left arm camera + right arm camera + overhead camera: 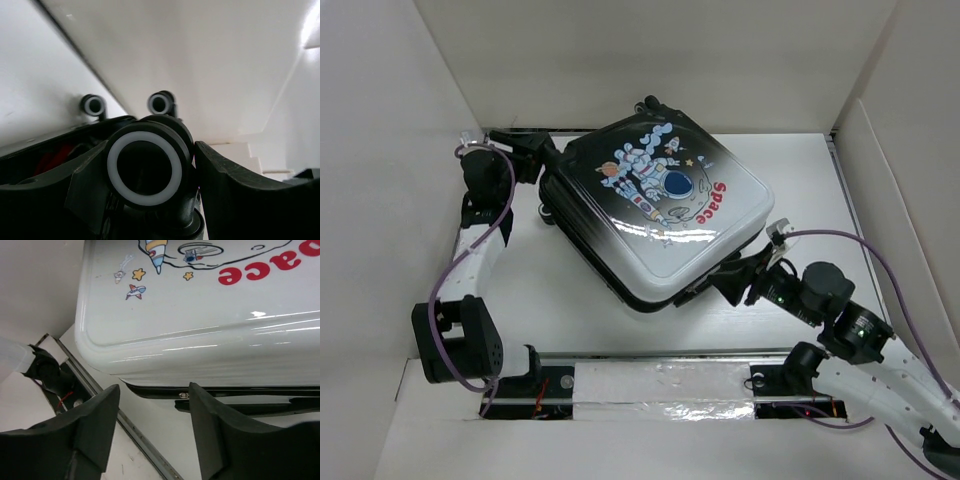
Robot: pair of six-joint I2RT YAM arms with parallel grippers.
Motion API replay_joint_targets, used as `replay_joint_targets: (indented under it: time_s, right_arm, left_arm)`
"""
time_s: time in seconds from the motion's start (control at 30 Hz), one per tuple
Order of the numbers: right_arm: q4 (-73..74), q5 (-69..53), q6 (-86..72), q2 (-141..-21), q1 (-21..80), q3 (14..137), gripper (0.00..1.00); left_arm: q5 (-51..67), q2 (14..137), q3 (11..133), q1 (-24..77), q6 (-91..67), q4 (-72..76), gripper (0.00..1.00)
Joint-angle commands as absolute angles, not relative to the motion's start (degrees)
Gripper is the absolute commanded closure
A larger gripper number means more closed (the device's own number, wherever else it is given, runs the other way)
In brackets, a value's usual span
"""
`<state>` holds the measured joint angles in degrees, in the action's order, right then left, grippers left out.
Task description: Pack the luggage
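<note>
The luggage [660, 195] lies flat and closed on the white table, with the astronaut and red "Space" print facing up. My left gripper [533, 157] is at its back left corner. In the left wrist view a black wheel with a white ring [145, 167] sits between the fingers of the left gripper [150, 150], which are closed against it. My right gripper [735, 280] is open and empty at the front right edge. In the right wrist view the right gripper [154, 390] faces the white shell [200, 315] and its dark seam, just short of it.
White enclosure walls stand close on the left, back and right. Two more wheels [93, 105] [160, 103] show beyond the held one. A foil-taped strip [660, 385] runs along the near edge between the arm bases. A metal rail [135, 432] crosses below the right fingers.
</note>
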<state>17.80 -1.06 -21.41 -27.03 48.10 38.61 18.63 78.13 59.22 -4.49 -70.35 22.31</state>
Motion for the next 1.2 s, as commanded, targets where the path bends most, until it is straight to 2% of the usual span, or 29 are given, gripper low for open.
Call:
replay_joint_targets:
  time_s: [0.0,0.1,0.13,0.23,0.3,0.5,0.57,0.67,0.8,1.03,1.17]
  right_arm:
    - [20.0,-0.8,-22.8,-27.9,48.6,38.1,0.43]
    - [19.8,2.0,-24.3,-27.1,48.6,35.0,0.53]
    - [19.9,5.0,-24.5,-26.5,48.6,34.1,0.61]
    - [19.9,5.6,-25.0,-25.8,48.6,31.7,0.66]
    - [18.9,4.6,-25.3,-26.4,48.6,30.9,0.66]
    - [12.0,-2.7,-23.2,-31.0,48.6,26.5,0.5]
    - [8.0,-2.3,-23.0,-32.0,48.6,24.5,0.49]
    - [2.5,-1.4,-22.5,-33.3,48.6,21.5,0.53]
    - [-2.4,-0.7,-21.6,-33.4,48.6,18.6,0.54]
    - [-11.7,4.0,-18.2,-36.6,48.6,15.8,0.42]
    - [-16.2,4.2,-17.0,-41.6,48.6,16.3,0.42]
  left_arm:
    - [20.0,71.5,55.1,-5.3,-68.7,31.9,0.72]
    - [18.7,72.6,51.1,-5.8,-67.7,31.4,0.71]
    - [19.2,73.0,49.8,-6.3,-68.0,32.2,0.72]
    - [18.9,73.7,44.4,-6.3,-69.2,36.4,0.72]
    - [18.3,74.2,42.0,-6.3,-69.2,37.6,0.72]
    - [16.1,78.0,42.9,-6.9,-67.5,37.4,0.69]
    - [15.0,80.2,44.9,-6.9,-67.1,37.0,0.66]
    - [15.7,83.6,48.1,-6.9,-66.9,36.0,0.67]
    - [16.0,86.0,52.3,-6.9,-66.1,35.2,0.67]
    - [16.6,88.0,50.8,-6.9,-66.5,36.0,0.67]
    - [16.0,87.6,49.0,-6.9,-66.5,35.9,0.65]
